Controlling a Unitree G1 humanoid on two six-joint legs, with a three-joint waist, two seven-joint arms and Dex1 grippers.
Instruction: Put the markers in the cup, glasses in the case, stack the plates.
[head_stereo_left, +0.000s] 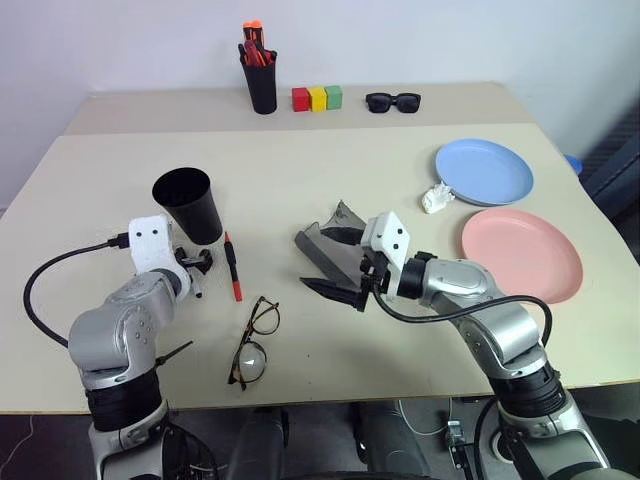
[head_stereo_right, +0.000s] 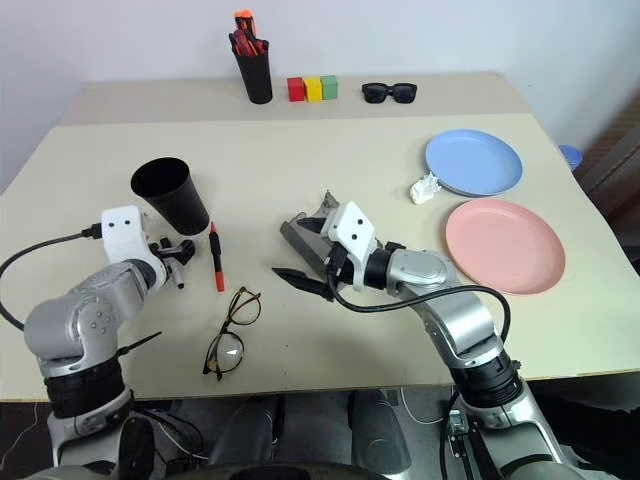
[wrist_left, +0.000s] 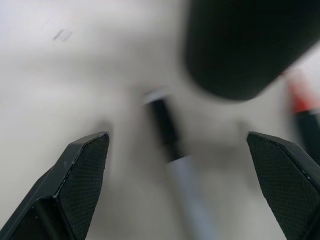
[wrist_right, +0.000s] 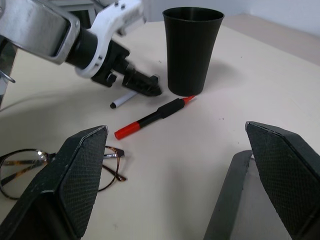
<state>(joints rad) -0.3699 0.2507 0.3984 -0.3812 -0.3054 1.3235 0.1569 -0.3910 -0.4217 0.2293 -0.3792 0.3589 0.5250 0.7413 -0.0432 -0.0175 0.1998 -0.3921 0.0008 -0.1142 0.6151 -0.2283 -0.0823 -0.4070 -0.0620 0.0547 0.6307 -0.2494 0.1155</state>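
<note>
Marker step on: left pincer (head_stereo_left: 195, 268) wide open, empty, hovering over white marker (wrist_right: 123, 99) on table (head_stereo_left: 330, 180) just near black cup (head_stereo_left: 189, 203), red marker (head_stereo_left: 232, 267) right beside. Next I'd guess drop, pinch, lift into cup. Right pincer (head_stereo_left: 340, 285) open too, at grey case (head_stereo_left: 330, 245).

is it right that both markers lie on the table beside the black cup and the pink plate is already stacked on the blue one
Not quite. The markers, red and white, do lie beside the cup, but the pink plate sits on the table next to the blue plate, not stacked, as the left eye view shows.
</note>
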